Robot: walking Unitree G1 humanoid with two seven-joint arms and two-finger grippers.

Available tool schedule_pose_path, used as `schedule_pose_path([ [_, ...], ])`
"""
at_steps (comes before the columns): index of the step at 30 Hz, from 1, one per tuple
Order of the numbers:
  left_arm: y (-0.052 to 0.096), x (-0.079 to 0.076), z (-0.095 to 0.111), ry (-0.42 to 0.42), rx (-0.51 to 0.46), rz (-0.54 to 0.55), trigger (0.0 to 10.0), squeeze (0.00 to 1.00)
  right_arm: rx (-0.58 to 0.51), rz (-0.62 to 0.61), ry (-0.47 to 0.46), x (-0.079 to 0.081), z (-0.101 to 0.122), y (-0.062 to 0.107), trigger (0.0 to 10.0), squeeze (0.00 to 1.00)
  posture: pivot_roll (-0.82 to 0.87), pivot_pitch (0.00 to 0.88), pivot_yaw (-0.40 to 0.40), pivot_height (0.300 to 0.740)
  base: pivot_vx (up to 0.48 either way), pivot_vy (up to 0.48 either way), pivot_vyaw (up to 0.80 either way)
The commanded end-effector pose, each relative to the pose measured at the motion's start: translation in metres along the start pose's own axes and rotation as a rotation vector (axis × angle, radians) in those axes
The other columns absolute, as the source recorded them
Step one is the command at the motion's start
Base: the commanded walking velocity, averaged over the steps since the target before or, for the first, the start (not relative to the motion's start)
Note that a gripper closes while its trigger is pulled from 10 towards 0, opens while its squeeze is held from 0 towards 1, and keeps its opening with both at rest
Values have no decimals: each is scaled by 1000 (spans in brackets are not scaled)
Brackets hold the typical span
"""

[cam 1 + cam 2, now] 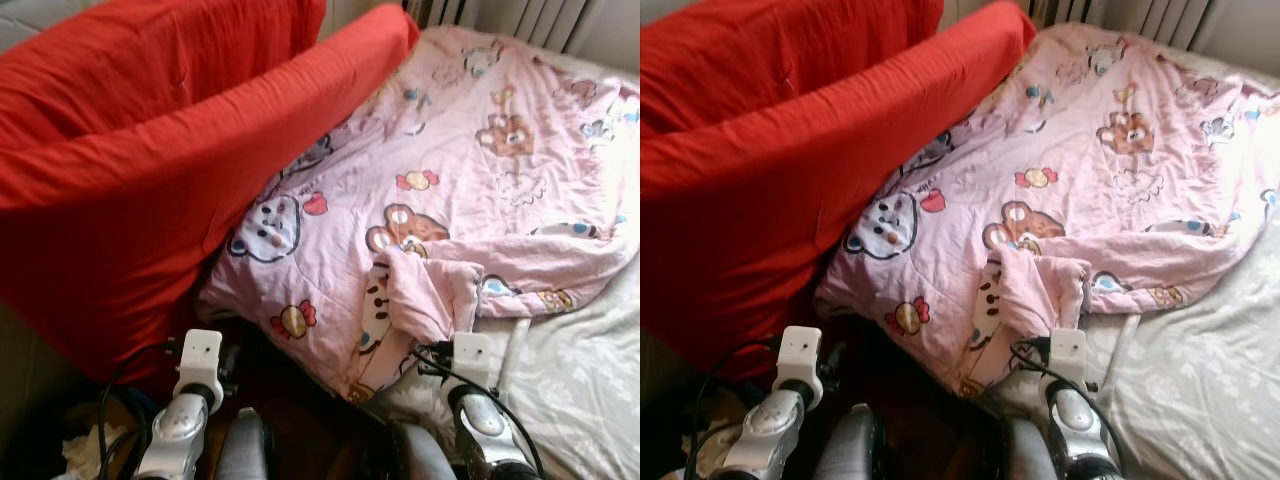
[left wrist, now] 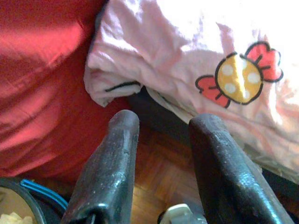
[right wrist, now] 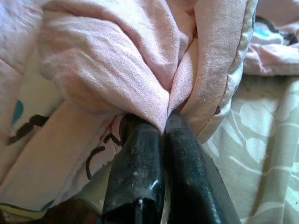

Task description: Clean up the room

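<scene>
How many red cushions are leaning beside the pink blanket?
1. A large red cushion stands nearest the robot's left, folded, with its front part against the pink blanket. Others may be hidden behind it.

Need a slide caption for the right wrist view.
Right claw shut on a fold of the pink cartoon quilt, above the grey patterned sheet.

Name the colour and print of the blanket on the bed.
Pink blanket, cartoon bears and candies; left eye view.

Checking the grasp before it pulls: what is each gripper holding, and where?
The right gripper pinches a bunched fold at the pink quilt's near edge. The left gripper is open, empty.
</scene>
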State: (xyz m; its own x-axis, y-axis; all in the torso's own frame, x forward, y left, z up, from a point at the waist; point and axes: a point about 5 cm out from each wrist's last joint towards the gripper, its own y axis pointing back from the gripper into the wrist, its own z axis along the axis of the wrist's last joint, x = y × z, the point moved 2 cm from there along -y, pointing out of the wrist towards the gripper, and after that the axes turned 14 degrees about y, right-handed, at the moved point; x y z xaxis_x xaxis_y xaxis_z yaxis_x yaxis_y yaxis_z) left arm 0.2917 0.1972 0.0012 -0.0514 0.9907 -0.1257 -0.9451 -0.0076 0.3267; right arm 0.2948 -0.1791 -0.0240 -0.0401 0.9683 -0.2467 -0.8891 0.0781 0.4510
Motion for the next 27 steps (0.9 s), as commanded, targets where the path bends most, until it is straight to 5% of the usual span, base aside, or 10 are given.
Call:
schedule_pose_path([
  [1, 4, 6, -5, -13, 9, 15, 10000, 0, 23, 4, -6, 2, -6, 2, 10000, 0, 48, 129, 0, 691, 0, 0, 0],
  [8, 2, 13, -3, -29, 3, 17, 10000, 0, 42, -32, -18, -3, -8, 2, 10000, 0, 45, 132, 4, 740, 0, 0, 0],
  [15, 3, 10, -19, -16, 72, 18, 10000, 0, 85, -43, -11, -7, -20, 6, 10000, 0, 37, 84, 5, 740, 0, 0, 0],
  [27, 9, 31, -37, 19, 176, 109, 10000, 0, 41, -28, -4, -9, -11, 3, 10000, 0, 41, 58, 6, 740, 0, 0, 0],
])
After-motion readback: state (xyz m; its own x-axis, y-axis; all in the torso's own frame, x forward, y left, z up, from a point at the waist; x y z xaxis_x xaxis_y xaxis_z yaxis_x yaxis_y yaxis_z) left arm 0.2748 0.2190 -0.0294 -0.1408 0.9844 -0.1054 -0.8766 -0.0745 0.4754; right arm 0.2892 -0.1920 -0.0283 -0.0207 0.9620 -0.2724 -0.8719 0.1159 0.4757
